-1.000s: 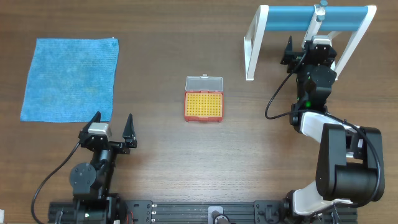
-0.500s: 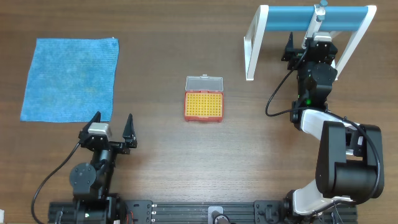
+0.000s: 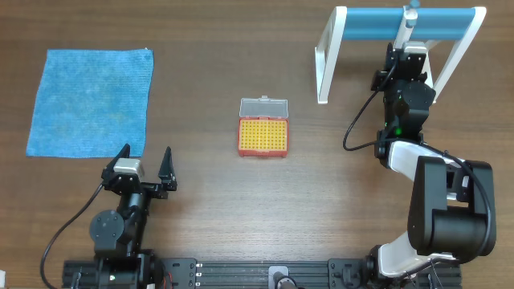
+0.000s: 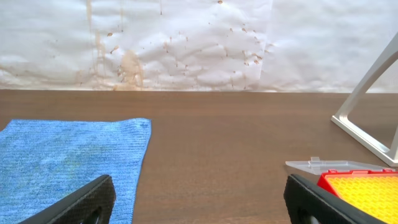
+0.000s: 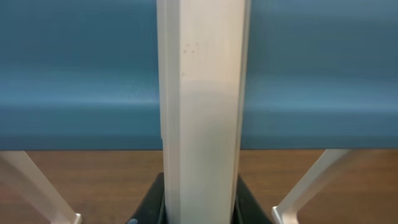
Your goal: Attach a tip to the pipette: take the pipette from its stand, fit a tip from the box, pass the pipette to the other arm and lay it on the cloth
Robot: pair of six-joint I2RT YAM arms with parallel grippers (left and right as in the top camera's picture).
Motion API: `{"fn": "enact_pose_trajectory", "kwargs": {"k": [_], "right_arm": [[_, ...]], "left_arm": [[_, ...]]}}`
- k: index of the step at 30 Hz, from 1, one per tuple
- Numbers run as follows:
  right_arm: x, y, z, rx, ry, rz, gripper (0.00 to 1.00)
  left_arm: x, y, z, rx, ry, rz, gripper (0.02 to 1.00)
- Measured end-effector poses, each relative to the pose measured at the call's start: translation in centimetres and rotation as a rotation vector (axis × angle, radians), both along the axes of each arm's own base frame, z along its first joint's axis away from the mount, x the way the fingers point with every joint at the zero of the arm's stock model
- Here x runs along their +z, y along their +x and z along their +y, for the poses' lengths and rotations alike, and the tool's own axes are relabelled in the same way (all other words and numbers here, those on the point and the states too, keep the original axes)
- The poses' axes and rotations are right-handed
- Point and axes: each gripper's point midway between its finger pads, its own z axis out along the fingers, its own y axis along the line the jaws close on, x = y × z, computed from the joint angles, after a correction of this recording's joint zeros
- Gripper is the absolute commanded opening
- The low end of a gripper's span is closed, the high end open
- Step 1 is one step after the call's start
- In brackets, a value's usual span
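Pipette [image 5: 202,93] on its stand [image 3: 377,22], tip box [image 3: 263,136] open, cloth [image 3: 90,103] flat.
The white pipette hangs upright from the blue-barred stand at the far right of the counter [image 3: 241,209], clasped by the right claw [image 5: 200,202]. The red tip box, clear lid back, sits mid-counter. The blue cloth lies far left.

Black-and-white right arm [image 3: 446,215], black left arm [image 3: 120,218], looping black cables [image 3: 354,124], pointed black fingers [image 3: 167,163]

Blue cloth [image 3: 90,103] — orange box [image 3: 263,136] — white pipette [image 5: 202,112]
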Motion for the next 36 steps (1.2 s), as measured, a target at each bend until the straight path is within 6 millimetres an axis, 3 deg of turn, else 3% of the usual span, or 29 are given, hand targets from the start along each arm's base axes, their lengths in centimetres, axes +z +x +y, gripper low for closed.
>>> {"fn": "enact_pose_trajectory", "kwargs": {"k": [7,15,27,32,34,36], "right_arm": [[0.1,0.0,0.0,-0.001,-0.001,-0.006,0.075],[2.0,0.0,0.0,-0.001,-0.011,-0.082,0.077],[2.0,-0.4,0.6,0.028,-0.011,-0.081,0.075],[3.8,-3.1,3.0,0.087,-0.015,-0.122,0.075],[5.6,-4.8,4.9,0.146,-0.020,-0.174,0.075],[8.2,-7.2,8.2,0.261,-0.032,-0.269,0.075]], "left_arm": [[0.0,0.0,0.0,0.000,0.000,0.000,0.879],[0.0,0.0,0.0,0.000,0.000,0.000,0.879],[0.0,0.0,0.0,0.000,0.000,0.000,0.879],[0.0,0.0,0.0,0.000,0.000,0.000,0.879],[0.0,0.0,0.0,0.000,0.000,0.000,0.879],[0.0,0.0,0.0,0.000,0.000,0.000,0.879]]}}
